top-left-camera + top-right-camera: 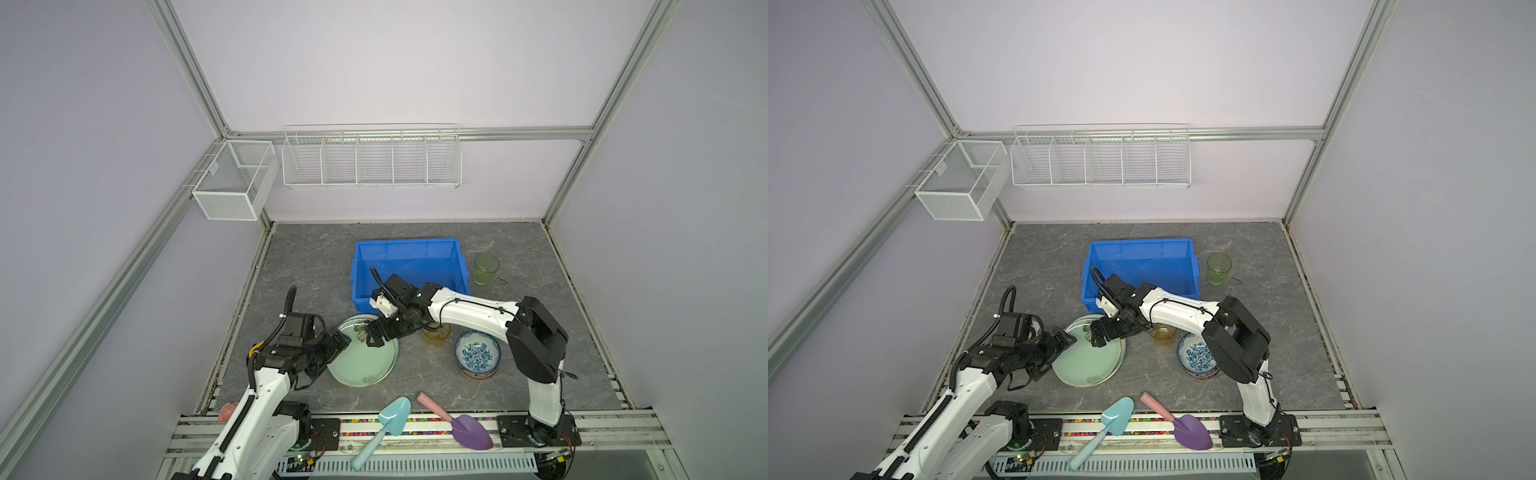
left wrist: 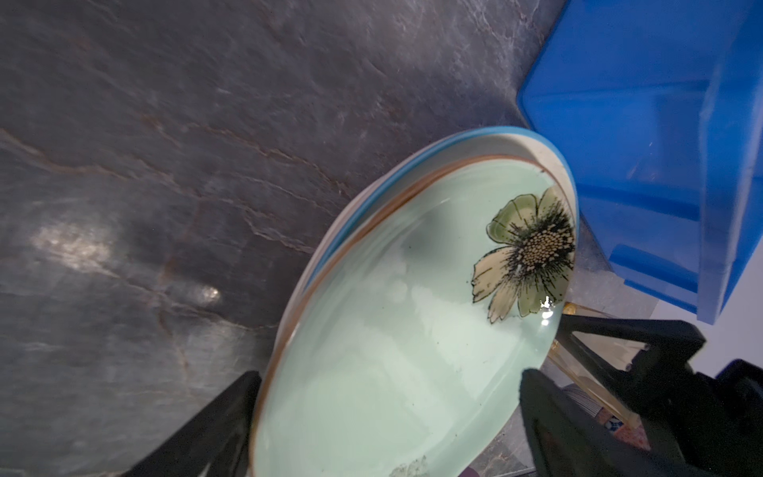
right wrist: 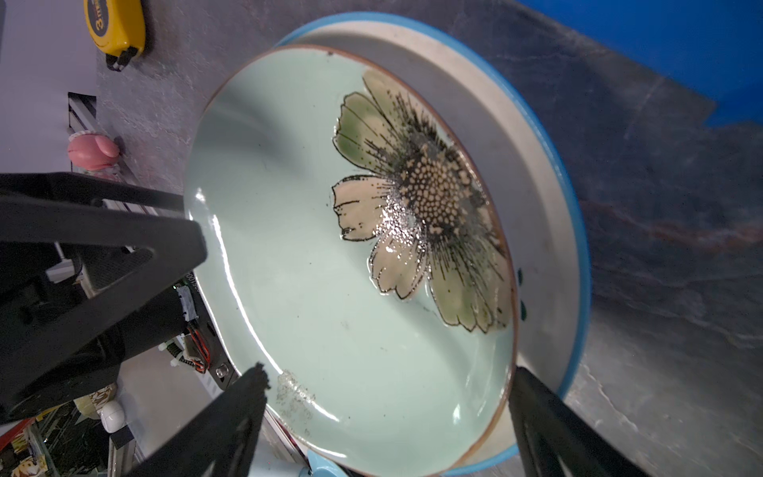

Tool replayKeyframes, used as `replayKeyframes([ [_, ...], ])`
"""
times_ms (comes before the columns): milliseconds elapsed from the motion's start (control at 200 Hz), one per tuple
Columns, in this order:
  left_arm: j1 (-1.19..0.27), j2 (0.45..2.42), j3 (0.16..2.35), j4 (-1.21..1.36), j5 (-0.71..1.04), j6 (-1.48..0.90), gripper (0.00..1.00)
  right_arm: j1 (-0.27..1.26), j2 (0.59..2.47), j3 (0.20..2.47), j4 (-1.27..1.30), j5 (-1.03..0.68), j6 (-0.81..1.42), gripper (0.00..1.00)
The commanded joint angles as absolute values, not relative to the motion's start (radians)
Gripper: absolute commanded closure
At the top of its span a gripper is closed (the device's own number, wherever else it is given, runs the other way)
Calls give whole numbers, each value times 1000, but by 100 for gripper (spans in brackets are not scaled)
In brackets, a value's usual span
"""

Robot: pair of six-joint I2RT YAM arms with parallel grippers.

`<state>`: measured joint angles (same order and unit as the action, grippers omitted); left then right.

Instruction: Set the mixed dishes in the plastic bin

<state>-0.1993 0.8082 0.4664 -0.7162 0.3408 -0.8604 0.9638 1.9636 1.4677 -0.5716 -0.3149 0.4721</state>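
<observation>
Left hand (image 2: 390,378) spread over pale green plate (image 2: 392,322)

The only print I can read is on the yellow tape measure (image 3: 117,31) lying on the worktop (image 3: 173,82), seen from my right wrist. It is a dark "3m" on the case's face, and the rest of that label is cut off at the frame edge. A small white sticker (image 3: 188,294) on my left arm (image 3: 82,297) carries characters too blurred to read. Nothing legible shows in the other views.

bin (image 1: 407,254) open, R arm (image 1: 469,312) over rim
</observation>
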Motion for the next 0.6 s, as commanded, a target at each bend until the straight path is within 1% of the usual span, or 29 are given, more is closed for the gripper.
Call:
replayKeyframes([
  [0,-206,791,463,-659,394,-885,9,973,1962,1493,-568,-363,482,7],
  [260,-205,789,454,-613,421,-907,17,972,1970,1494,-571,-365,479,7],
  [505,-206,759,454,-607,431,-916,30,971,1988,1511,-564,-386,482,7],
  [570,-206,759,454,-607,431,-918,31,972,1993,1513,-562,-391,481,7],
  [595,-206,730,453,-607,430,-919,32,973,1994,1513,-562,-393,482,7],
])
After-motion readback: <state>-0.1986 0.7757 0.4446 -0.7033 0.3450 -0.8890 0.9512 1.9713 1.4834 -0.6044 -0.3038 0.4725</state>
